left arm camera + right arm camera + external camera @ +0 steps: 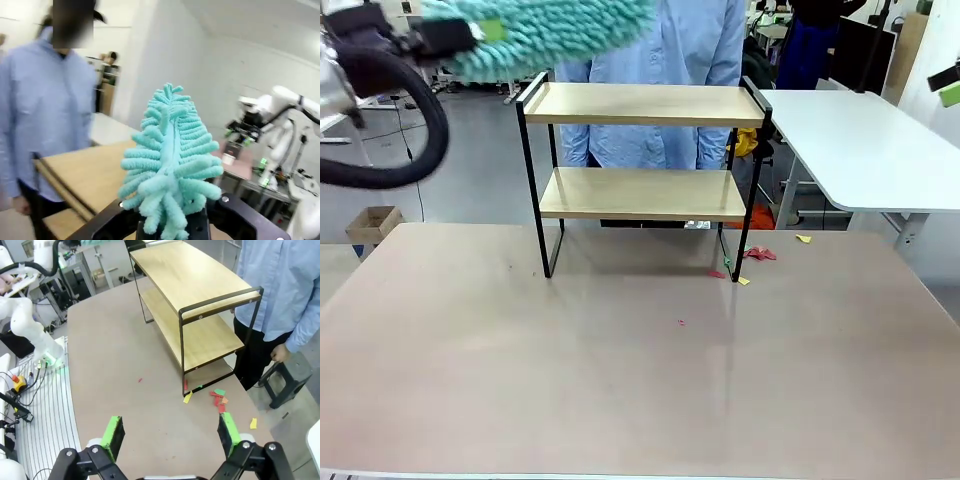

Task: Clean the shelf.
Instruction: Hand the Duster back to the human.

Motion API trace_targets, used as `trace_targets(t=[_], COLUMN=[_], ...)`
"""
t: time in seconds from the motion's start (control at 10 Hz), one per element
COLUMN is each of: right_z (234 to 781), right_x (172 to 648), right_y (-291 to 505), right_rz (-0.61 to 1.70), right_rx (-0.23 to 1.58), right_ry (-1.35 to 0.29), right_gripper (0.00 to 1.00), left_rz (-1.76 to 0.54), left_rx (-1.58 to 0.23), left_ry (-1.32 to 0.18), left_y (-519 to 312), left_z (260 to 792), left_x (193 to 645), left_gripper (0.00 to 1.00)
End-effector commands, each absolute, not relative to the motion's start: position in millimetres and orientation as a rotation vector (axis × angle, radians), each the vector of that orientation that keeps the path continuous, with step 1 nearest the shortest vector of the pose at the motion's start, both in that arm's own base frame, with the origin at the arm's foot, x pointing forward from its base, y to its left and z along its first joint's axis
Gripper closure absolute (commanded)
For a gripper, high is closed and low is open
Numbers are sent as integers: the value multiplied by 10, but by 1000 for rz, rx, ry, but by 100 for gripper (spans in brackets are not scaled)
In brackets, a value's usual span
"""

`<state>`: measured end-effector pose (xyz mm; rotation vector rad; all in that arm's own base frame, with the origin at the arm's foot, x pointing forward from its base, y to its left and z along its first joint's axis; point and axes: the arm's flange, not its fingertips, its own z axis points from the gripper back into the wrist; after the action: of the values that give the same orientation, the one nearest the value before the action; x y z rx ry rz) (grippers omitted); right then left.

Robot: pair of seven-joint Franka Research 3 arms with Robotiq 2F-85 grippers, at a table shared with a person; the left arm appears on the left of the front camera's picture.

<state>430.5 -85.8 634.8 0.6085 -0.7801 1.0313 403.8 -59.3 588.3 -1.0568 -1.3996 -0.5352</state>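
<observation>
Overhead, our left gripper clamps a fluffy teal chenille duster above the shelf, two pale wooden boards in thin black metal, standing mid-table before a person; our right gripper gapes.

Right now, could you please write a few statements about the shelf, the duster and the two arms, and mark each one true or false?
1. The left gripper is shut on the teal duster. True.
2. The duster rests on the lower board of the shelf. False: it is up by the top board's left end, and contact cannot be told.
3. The right gripper has its fingers spread with nothing between them. True.
4. Both boards are piled with paper scraps. False: both look bare; the coloured scraps lie on the table by the shelf's leg.
5. A person stands behind the shelf. True.
</observation>
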Motion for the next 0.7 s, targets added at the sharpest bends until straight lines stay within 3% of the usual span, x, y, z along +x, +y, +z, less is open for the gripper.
trace_targets(t=[0.0, 0.4, 0.6], right_z=[6379, 6379, 6379], right_x=[4313, 4313, 4313], right_y=[-861, -861, -861], right_rz=[1042, 1042, 1042], right_rx=[598, 598, 598], right_ry=[-769, -769, -769], right_gripper=[0, 0, 0], left_rz=[-407, -115, -54], left_rx=[-898, -444, -301], left_ry=[-1461, -1502, -1499], left_y=[-336, 150, 178], left_z=[6049, 6054, 5906], left_x=[3971, 3584, 3481], left_gripper=[83, 83, 83])
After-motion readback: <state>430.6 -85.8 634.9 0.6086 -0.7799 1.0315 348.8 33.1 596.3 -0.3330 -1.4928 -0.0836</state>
